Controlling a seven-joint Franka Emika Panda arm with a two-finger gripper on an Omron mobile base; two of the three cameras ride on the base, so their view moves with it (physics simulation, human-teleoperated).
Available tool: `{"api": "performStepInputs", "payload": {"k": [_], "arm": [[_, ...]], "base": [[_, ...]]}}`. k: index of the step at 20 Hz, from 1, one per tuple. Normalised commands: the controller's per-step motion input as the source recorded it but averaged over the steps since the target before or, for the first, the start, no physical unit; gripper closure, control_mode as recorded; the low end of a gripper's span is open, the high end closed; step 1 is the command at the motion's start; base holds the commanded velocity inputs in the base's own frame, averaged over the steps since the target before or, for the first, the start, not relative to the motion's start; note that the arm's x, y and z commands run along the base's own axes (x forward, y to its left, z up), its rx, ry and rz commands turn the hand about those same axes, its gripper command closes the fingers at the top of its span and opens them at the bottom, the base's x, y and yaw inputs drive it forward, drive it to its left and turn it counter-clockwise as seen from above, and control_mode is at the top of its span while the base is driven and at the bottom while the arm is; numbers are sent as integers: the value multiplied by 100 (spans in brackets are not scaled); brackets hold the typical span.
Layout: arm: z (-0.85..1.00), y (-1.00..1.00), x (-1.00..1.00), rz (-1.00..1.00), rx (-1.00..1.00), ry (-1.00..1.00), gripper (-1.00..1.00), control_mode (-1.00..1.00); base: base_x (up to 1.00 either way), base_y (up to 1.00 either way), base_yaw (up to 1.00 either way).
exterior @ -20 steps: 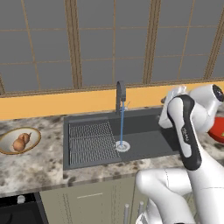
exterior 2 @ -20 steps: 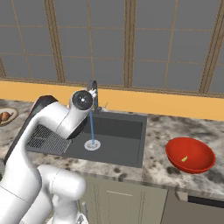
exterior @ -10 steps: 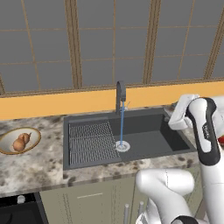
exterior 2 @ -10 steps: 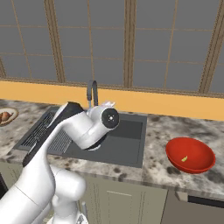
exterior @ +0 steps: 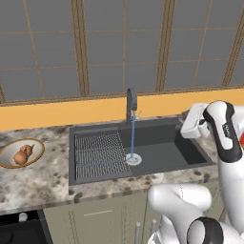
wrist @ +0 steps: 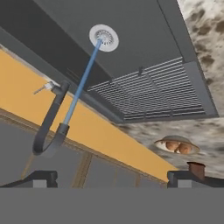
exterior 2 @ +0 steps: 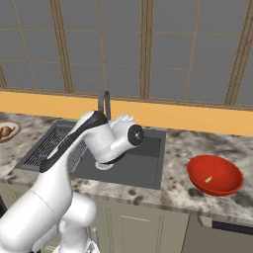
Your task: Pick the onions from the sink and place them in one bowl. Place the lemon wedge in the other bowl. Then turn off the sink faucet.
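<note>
A kitchen with grey panelled windows, an orange backsplash and a speckled stone counter (exterior: 33, 178) surrounds a dark grey sink (exterior: 167, 147) set into the counter. The gripper (wrist: 111, 177) hangs above the right end of the sink, its two dark fingertips (wrist: 41, 178) standing wide apart with nothing between them. In the hand view, which is rolled over, the faucet (wrist: 50, 120) curves up just ahead of the gripper, to its left, with its small pale lever (wrist: 43, 87) sticking out sideways. A blue stream of water (wrist: 83, 74) runs from the spout to the round white drain (wrist: 104, 37). The ribbed rack (exterior: 97, 150) covers the half of the sink beyond the faucet. Further off along the counter, well past the sink from the gripper, the beige bowl (exterior: 7, 151) holds the two onions (exterior: 23, 153), touching each other. Behind the gripper, on the counter on the other side of the sink, the red bowl (exterior 2: 217, 170) holds the lemon wedge (exterior 2: 209, 179). No writing or labels can be read anywhere.
</note>
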Motion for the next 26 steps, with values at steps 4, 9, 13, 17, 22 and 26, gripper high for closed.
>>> {"api": "performStepInputs", "payload": {"k": [4, 9, 13, 17, 22, 26], "arm": [[-14, 0, 34, 3, 5, 0, -100, -100], [-13, 0, 37, 0, 2, -1, -100, -100], [-13, 0, 36, 0, 1, -4, -100, -100], [-20, 0, 30, 0, 4, 0, -100, -100], [-22, 0, 43, 1, 5, 0, -100, -100], [-21, 0, 44, 1, 3, 0, -100, -100]], "base": [[0, 0, 0], [0, 0, 0], [0, 0, 0], [0, 0, 0], [0, 0, 0], [0, 0, 0]]}}
